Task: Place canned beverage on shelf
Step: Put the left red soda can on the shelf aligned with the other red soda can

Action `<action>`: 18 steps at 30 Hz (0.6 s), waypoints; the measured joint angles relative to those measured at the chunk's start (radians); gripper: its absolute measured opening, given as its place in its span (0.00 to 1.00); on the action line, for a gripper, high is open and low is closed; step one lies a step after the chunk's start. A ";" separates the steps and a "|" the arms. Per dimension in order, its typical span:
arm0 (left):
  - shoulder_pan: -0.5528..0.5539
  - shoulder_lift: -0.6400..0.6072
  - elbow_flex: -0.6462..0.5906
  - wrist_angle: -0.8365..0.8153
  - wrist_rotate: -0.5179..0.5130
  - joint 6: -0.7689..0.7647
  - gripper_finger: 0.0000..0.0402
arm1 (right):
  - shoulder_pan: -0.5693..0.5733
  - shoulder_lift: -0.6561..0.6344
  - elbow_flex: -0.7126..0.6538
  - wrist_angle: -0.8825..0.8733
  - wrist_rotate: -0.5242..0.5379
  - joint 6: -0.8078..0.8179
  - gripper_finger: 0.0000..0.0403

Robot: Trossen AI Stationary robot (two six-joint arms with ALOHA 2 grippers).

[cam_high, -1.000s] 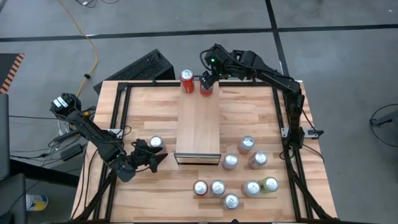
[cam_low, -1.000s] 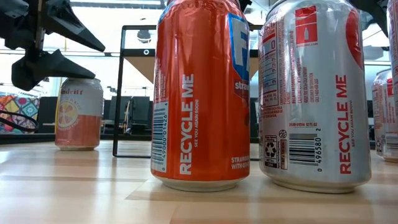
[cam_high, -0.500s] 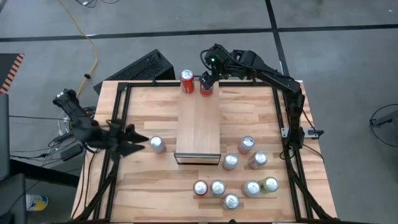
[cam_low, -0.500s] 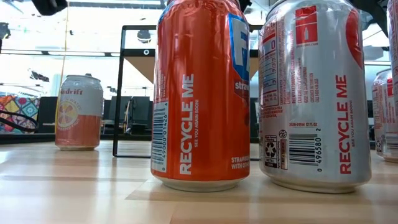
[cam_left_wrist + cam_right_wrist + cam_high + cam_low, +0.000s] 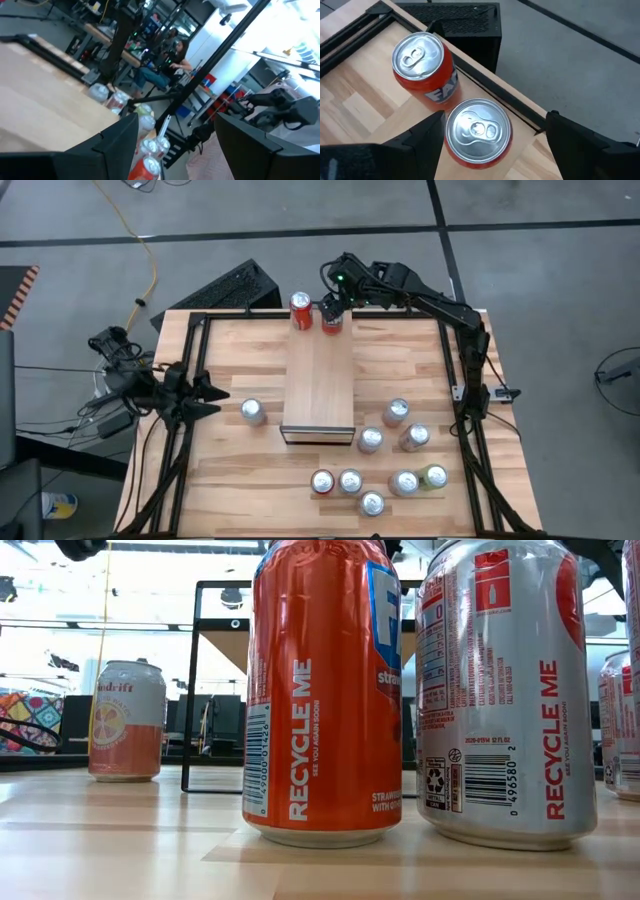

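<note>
R hand (image 5: 333,316) sat over a red can (image 5: 477,131) at the shelf's (image 5: 318,385) far end, fingers apart, not clamped. It needed a straight lift clear of the neighbour can (image 5: 423,67). L hand (image 5: 200,392) waited open.

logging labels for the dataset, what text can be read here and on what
"RECYCLE ME", "SEE YOU AGAIN SOON": orange can, low view.
"RECYCLE ME", barcode digits "0 496580 2": silver can.
"FA": red can, right wrist view, rest hidden.
Pink can: brand only partly legible, something like "ndrift".
Nutrition panels and small print: too small to read.
</note>
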 joint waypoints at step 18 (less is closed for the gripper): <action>0.000 0.000 0.000 -0.047 0.000 -0.036 0.63 | 0.031 0.083 -0.001 -0.045 0.021 0.042 0.79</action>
